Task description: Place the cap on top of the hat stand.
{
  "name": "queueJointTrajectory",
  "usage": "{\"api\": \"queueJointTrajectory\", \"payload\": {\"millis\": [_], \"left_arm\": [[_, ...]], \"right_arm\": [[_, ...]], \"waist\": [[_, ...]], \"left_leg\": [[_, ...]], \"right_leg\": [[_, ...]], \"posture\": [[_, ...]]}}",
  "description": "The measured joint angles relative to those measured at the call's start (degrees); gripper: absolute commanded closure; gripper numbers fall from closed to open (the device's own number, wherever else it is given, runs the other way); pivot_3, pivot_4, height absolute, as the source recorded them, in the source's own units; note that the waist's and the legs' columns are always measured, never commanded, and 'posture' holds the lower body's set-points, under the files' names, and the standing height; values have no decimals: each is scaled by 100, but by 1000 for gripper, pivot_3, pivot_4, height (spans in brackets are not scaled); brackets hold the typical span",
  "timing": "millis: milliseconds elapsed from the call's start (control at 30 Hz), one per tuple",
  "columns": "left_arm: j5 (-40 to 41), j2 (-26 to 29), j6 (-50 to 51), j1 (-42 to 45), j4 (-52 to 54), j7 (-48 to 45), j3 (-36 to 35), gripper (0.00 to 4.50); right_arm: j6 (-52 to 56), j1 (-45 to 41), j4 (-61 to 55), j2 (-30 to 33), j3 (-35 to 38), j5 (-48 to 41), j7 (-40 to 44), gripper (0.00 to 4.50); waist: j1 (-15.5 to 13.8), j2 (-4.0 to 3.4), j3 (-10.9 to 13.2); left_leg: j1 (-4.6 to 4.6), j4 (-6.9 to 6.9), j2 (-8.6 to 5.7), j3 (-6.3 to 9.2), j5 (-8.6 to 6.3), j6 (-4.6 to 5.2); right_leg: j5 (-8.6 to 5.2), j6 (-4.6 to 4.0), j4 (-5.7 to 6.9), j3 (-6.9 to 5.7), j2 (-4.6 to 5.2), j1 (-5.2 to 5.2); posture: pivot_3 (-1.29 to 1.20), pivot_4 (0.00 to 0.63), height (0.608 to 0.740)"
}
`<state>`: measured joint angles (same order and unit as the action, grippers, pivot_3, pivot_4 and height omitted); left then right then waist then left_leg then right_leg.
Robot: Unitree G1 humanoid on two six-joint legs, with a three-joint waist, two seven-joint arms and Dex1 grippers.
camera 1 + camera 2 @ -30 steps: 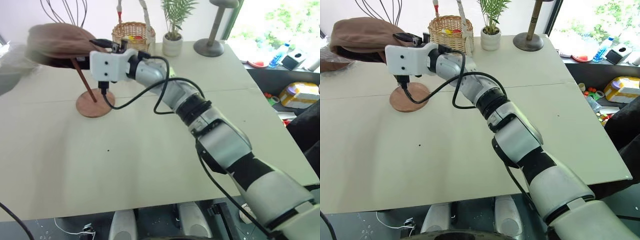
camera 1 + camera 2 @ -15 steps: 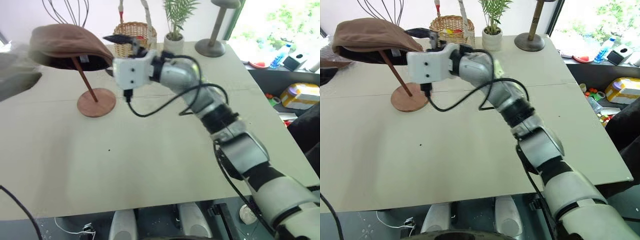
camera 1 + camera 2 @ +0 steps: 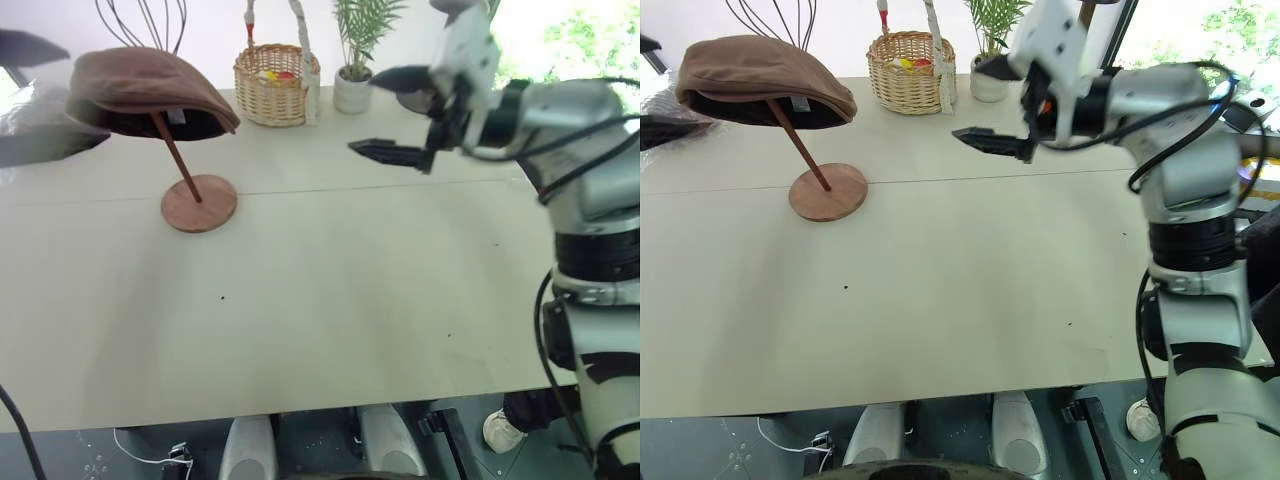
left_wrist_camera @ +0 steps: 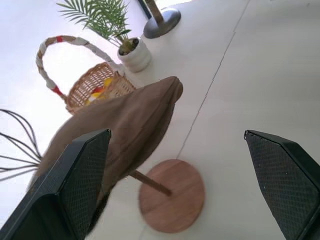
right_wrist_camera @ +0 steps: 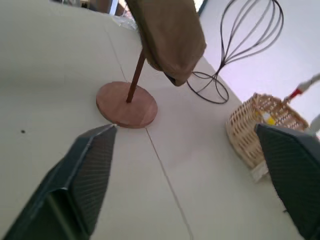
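The brown cap (image 3: pixel 140 85) rests on top of the reddish-brown hat stand (image 3: pixel 200 203) at the table's far left, hiding the top disc. The stand's thin rod slants up from the round base. My right gripper (image 3: pixel 388 114) hangs open above the table's back middle, well to the right of the cap, with nothing between its fingers. In its wrist view the right gripper (image 5: pixel 185 127) looks back at the cap (image 5: pixel 170 30). My left gripper (image 4: pixel 176 133) is open and empty just left of the cap (image 4: pixel 125 120), with two blurred fingers (image 3: pixel 40 150) at the picture's edge.
A wicker basket (image 3: pixel 272 85) and a small potted plant (image 3: pixel 353 92) stand along the back edge. A black wire stand (image 3: pixel 140 20) rises behind the cap. A grey thick-post stand (image 3: pixel 1080 20) is partly behind my right arm. Cluttered shelves (image 3: pixel 1250 170) lie past the table's right edge.
My right gripper let go of the cap, opened wide and swung far to the right. The cap stays on the stand. My left gripper has edged closer to the cap.
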<state>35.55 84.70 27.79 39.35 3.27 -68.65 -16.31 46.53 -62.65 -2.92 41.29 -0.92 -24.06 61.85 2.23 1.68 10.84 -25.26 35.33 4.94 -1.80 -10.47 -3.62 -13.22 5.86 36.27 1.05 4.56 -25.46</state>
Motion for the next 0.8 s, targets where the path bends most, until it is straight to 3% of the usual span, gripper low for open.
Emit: {"api": "queueJointTrajectory", "payload": {"millis": [133, 233, 467, 800], "left_arm": [[-1120, -400, -882, 890, 76, 101, 1102, 0], [-1829, -777, -1279, 1267, 258, 139, 1733, 0], [-3388, -1529, -2129, 2009, 396, 198, 2643, 0], [-5193, -2163, -2730, 2204, 159, 571, 3129, 0]], "right_arm": [[1752, -360, -226, 623, 435, -1269, 451, 35], [2370, -771, -248, 694, 681, -1744, 353, 35], [2586, -950, -122, 801, 699, -1940, 78, 35], [2554, -904, -159, 924, 675, -2088, 39, 35]], "waist": [[-74, -8, 5], [-104, -11, 7], [-153, -13, 8], [-145, -15, 9]], "left_leg": [[-7, 2, -1, -6, 0, 1], [-5, 8, 0, -10, 0, 1], [-22, 40, -1, -12, -1, 3], [-22, 54, 0, -12, -3, 8]], "right_leg": [[1, 1, -4, 6, 1, -4], [1, 2, -2, 11, 0, -6], [2, 4, -2, 18, 1, -5], [4, 8, 8, 21, 1, -4]], "posture": [[0, 150, 728], [0, 150, 728], [0, 150, 728], [0, 150, 728]]}}
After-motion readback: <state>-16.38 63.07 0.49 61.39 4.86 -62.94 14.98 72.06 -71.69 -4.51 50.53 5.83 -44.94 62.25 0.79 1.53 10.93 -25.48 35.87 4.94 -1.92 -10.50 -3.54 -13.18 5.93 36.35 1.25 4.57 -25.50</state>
